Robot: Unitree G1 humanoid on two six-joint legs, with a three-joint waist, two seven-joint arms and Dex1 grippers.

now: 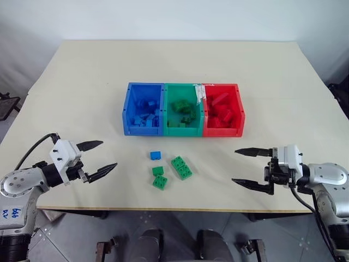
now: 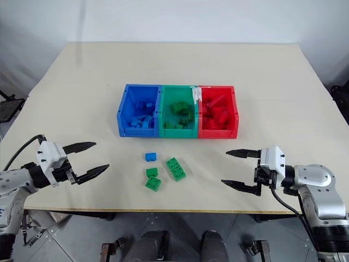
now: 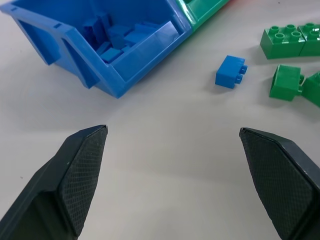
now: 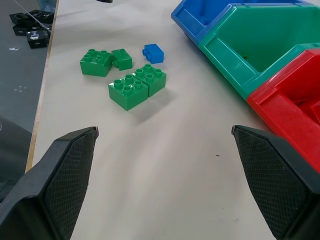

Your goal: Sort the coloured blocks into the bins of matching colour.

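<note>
Three joined bins stand mid-table: blue bin [image 1: 128, 106], green bin [image 1: 167, 109], red bin [image 1: 240, 109], each holding blocks of its own colour. In front of them lie a small blue block [image 1: 155, 155], a longer green block [image 1: 181, 167] and two small green blocks [image 1: 159, 178] side by side. My left gripper [image 1: 102, 158] hovers open and empty at the front left, pointing toward the blocks. At the front right my right gripper [image 1: 242, 167] is open and empty too, pointing left. The left wrist view has the blue block [image 3: 230, 72] ahead.
A white tag [image 1: 198, 94] sits on the wall between green and red bins. The cream table [image 1: 82, 82] has wide bare surface around the bins; its front edge [image 1: 163, 207] runs just in front of both grippers. Dark objects lie on the floor at the left [image 1: 6, 103].
</note>
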